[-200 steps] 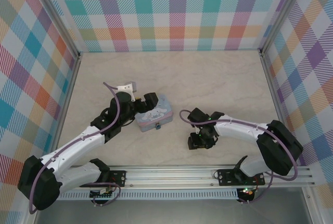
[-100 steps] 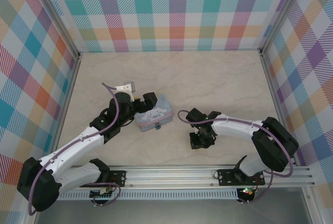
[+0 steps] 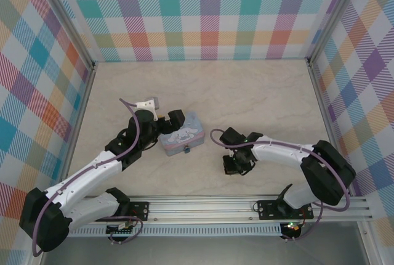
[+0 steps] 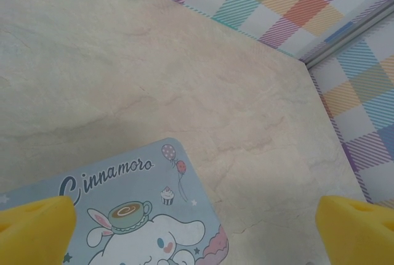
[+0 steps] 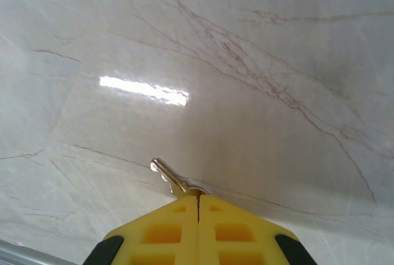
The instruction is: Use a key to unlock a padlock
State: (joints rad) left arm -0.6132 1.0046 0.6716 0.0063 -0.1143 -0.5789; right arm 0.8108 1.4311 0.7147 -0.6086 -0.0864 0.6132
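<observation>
Right gripper: I am inching it left, clenching the key.
Left gripper: gaping over tin.
Padlock: next, needing keyway alignment.

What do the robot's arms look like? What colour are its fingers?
Both the left arm and the right arm are white tubes with chunky black joints. A thin purple cable loops along each. The left fingers are bright yellow blocks; the right fingers are yellow too, with square hollows moulded in.
</observation>
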